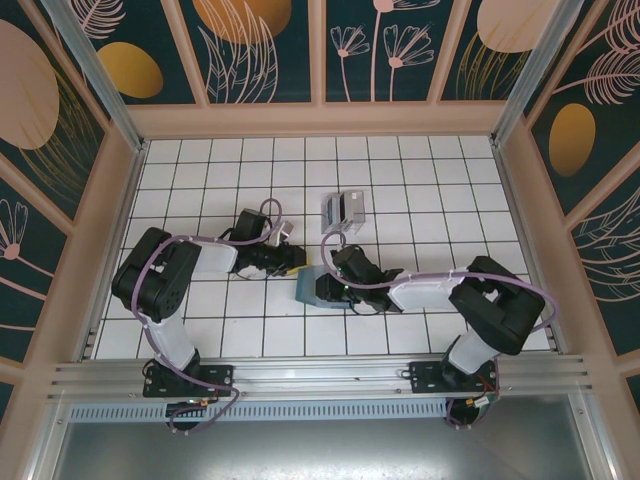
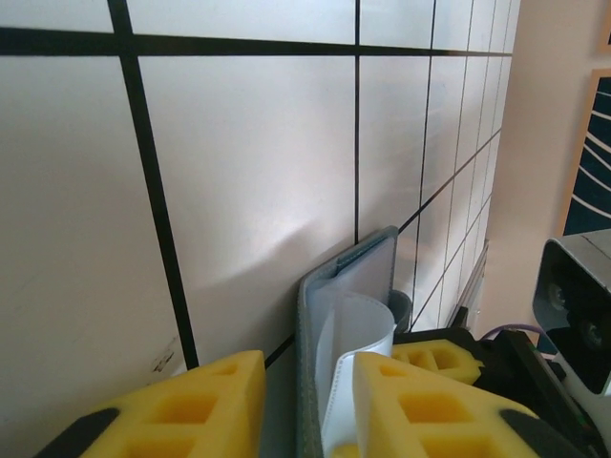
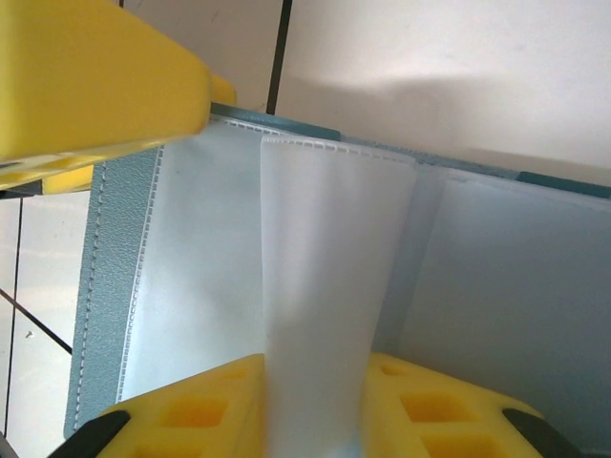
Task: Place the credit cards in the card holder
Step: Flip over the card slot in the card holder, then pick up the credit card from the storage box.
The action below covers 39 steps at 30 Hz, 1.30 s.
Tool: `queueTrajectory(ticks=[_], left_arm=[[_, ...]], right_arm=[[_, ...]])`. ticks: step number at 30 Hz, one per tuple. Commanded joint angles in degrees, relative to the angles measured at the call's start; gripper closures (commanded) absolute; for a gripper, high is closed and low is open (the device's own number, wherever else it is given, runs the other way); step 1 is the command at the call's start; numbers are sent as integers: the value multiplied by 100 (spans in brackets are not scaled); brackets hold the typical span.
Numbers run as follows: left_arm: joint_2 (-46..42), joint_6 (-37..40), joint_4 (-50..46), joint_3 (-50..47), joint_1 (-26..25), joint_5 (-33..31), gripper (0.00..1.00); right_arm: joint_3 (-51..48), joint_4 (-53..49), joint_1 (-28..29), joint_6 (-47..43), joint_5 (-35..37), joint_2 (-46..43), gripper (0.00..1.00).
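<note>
"Two arms, operator: what do you have?"

"Your left gripper (image 1: 296,264) stands slightly apart around the card holder's (image 1: 312,288) cover. Your right gripper (image 1: 336,288), at its 3 o'clock, has a clear sleeve (image 3: 325,286) between its pads (image 3: 191,410); grip unclear. At 1 o'clock the credit cards (image 1: 343,212) lie, print unreadable."

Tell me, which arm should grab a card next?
Probably the right: the credit cards lie just beyond the right gripper, while the left gripper straddles the card holder and could steady it.
</note>
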Motion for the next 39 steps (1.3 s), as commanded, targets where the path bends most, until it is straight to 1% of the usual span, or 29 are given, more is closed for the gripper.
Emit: queueTrajectory(ticks=[1,3,5,7,10,14,17,19,21,23,26,30,31,32,33,34,36,39], left_arm=[[43,82,10,-47,-27,-162,79],[34,181,-165,0,-23,-264,88],[38,257,-283,33,-27,-334,94],[36,277,-308,33,-27,-342,99],[19,292,-320,17,-27,-345,100],[0,301,-325,16,-27,-375,100],[-18,293,-331,19,-27,-379,100],[-32,275,-341,22,-27,-368,100],[-64,282,-361,33,-27,-379,100],[-63,275,-374,33,-23,-382,100],[-69,255,-371,33,-28,-379,100],[-70,258,-378,28,-27,-388,100],[-85,258,-377,24,-27,-387,95],[-102,269,-383,24,-27,-389,82],[-130,301,-397,28,-23,-368,71],[-187,356,-444,57,-18,-341,63],[-311,479,-612,182,1,-364,54],[-465,591,-834,372,30,-419,46]], right_arm=[[-257,581,-91,171,-89,-278,71],[-380,662,-127,212,-53,-391,71],[-440,553,-148,253,98,-510,71],[-442,280,-167,314,366,-649,68],[-367,-277,-149,338,843,-897,63],[-3,-1623,-132,790,1934,-1132,53],[247,-2216,-90,845,2356,-1264,49],[369,-2256,-18,688,2386,-1356,48],[461,-1990,119,359,2194,-1463,46],[615,-1886,255,225,2093,-1483,44],[973,-2148,377,176,2247,-1330,43],[1181,-2346,255,38,2204,-1250,42],[1196,-2315,161,-59,2062,-1266,42],[1208,-2261,-34,-187,1753,-1305,41],[1235,-2252,-185,-279,1532,-1340,41],[1309,-2326,-361,-355,1396,-1370,41],[1561,-2525,-667,-621,1261,-1351,39],[2159,-3012,-1148,-1198,1100,-1058,35]])
